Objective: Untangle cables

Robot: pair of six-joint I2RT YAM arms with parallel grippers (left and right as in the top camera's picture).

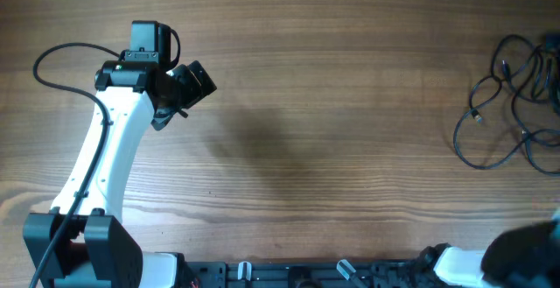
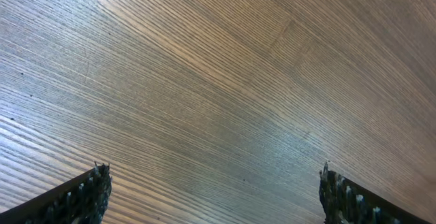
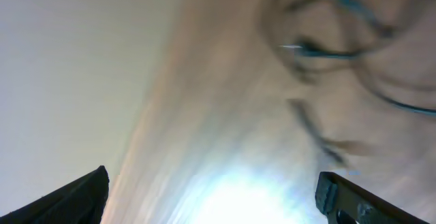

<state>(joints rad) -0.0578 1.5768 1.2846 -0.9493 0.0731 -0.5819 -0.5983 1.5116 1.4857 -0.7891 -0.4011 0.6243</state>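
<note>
Starting closest in: the left wrist cam shows the two toothed fingers [image 2: 75, 200] of the left jaws poking in at the bottom corners. They're spread wide with nothing between them, just bare wood-grain surface [image 2: 225, 81] below. The right wrist cam is much the same, with dark fingers [image 3: 68, 200] in each bottom corner. So the right jaws are released too and holding nothing. That view is really smeared, but past the fingers, up in the top right, you can make out the cables [image 3: 327, 50] as dark blurry loops lying on the wood.

From overhead, the arm bases sit along the bottom edge. The right arm [image 1: 464, 263] barely shows in the bottom right corner, and its jaws aren't visible from up there. The left arm [image 1: 114, 148] reaches up the left side, with its black wrist end hanging over empty wood, well apart from anything.

The cables [image 1: 523, 95] are way over at the right edge, a loose black tangle of overlapping loops partly cut off by the frame. One small plug end [image 1: 477, 117] sticks out on the tangle's left side. Neither arm is touching the pile.
</note>
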